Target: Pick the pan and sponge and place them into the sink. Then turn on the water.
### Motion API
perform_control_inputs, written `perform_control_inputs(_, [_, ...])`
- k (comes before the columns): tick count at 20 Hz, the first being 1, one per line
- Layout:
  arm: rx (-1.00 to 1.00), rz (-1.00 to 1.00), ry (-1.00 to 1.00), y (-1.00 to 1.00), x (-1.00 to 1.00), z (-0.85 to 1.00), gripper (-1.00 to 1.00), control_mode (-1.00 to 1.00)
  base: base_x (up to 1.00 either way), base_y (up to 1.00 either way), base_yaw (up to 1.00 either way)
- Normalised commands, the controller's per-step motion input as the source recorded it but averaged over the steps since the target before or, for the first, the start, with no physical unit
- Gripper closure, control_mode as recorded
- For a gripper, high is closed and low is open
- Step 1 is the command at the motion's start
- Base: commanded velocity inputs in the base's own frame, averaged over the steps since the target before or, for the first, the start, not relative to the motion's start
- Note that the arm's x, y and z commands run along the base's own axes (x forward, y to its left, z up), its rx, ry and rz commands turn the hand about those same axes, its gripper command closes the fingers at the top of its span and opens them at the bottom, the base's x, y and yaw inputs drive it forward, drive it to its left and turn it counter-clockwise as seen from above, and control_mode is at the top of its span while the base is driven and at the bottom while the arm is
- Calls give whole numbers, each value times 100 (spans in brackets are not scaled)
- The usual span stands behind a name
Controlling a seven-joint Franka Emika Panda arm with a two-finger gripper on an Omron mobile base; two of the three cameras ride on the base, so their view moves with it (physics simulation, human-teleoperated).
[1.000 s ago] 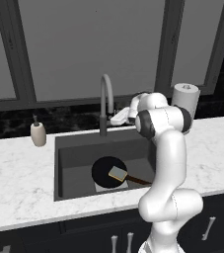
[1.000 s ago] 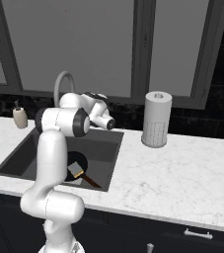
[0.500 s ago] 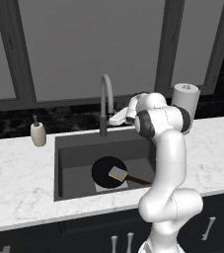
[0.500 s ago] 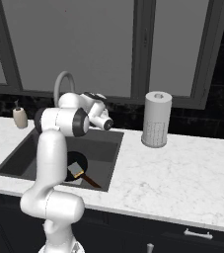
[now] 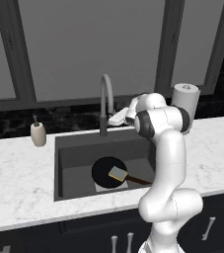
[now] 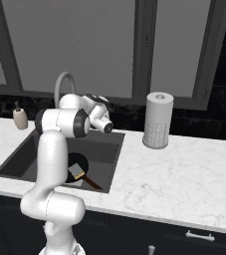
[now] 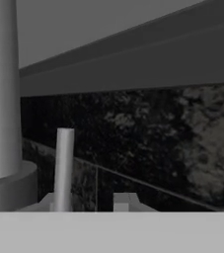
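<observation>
No legible text, labels, brand marks, numbers or signs in any view. Soap bottle, paper towel roll, faucet, pan and cabinet fronts all carry plain, unmarked surfaces.

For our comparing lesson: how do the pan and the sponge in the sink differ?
The pan is round and black; the sponge is rectangular and grey with a yellow edge. The pan is far bigger than the sponge. The pan lies on the sink bottom; the sponge rests on the pan. Both lie flat.
</observation>
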Motion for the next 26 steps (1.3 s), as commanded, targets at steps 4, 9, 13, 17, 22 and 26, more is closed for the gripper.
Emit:
perform_control_inputs(4, [4,0,-6,-27,14,-20,100,-100,0,0,0])
perform_control_inputs(9, [1,-8,0,-52,25,-31,100,-100,0,0,0])
perform_control_inputs(13, [0,-33,8,-63,29,-44,100,-100,0,0,0])
perform_control_inputs(17, [0,-43,18,-79,29,-54,100,-100,0,0,0])
perform_control_inputs(22, [0,-41,18,-93,23,-55,100,-100,0,0,0])
perform_control_inputs(26, [0,-29,21,-100,10,-51,100,-100,0,0,0])
